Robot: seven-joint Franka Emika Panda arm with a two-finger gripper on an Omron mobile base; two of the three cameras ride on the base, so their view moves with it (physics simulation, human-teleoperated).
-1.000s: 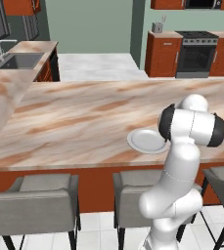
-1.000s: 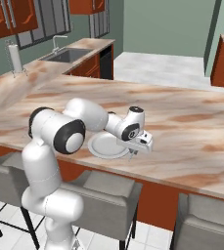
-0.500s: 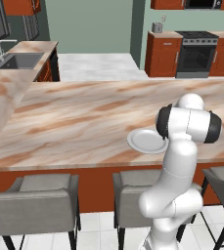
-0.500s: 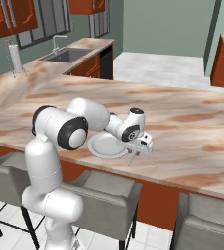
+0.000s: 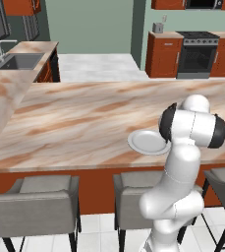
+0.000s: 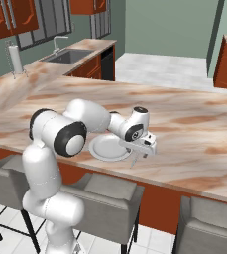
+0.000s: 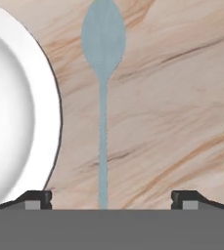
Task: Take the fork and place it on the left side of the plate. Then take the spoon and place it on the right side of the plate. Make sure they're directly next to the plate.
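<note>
Marbled brown countertop (image 6: pixel 194 124) runs across the kitchen, with the plate (image 6: pixel 107 148) near its front edge; in the hand view the spoon (image 7: pixel 102 73) lies flat just right of the plate's rim, not touching it, while the gripper (image 7: pixel 111 199) hangs over its handle, jaws spread wide apart, holding nothing

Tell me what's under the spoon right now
The spoon lies flat on the bare marble counter, beside the plate with a narrow gap, not on its rim. The open pincer straddles the handle; the handle's end is hidden at the bottom edge of the hand view.
</note>
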